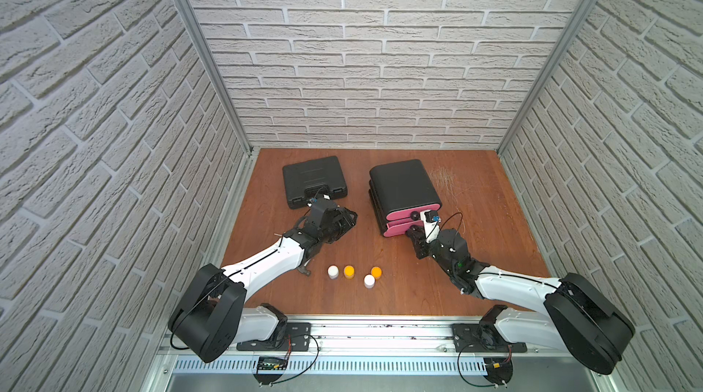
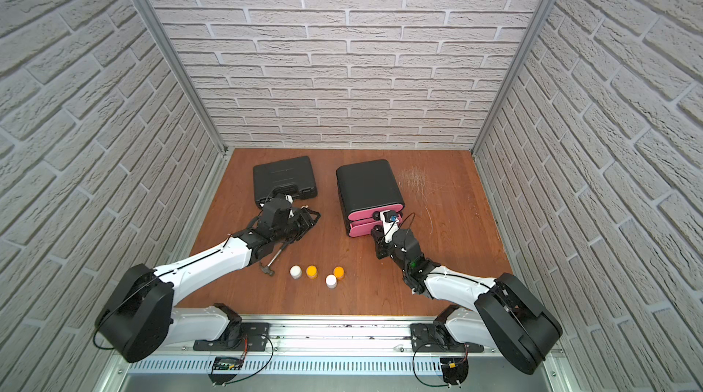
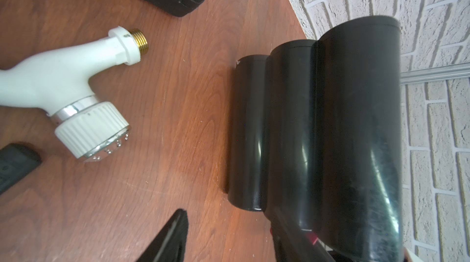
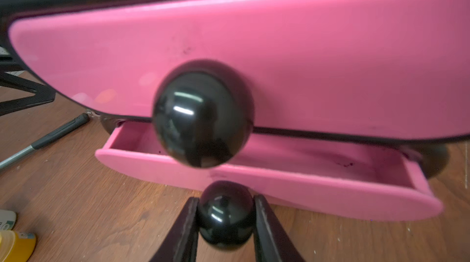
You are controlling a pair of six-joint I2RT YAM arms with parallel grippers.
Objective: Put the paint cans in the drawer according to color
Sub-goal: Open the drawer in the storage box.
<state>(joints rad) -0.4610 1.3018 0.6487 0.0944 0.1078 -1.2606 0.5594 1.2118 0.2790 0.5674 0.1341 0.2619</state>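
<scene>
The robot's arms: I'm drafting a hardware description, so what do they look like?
Both the left arm and right arm have white links between bulky black rounded joint housings, with a thin black cable running along each. Wrists are black; the right one shows a small green light. The right end effector has black, tapering fingers.

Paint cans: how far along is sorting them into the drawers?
Done: nothing visibly stowed yet. In hand: the right gripper is shut on the knob of a lower drawer, pulled partly open, its visible part empty. Remaining: two white cans and two orange cans stand on the table; the left gripper is open, holding nothing.
</scene>
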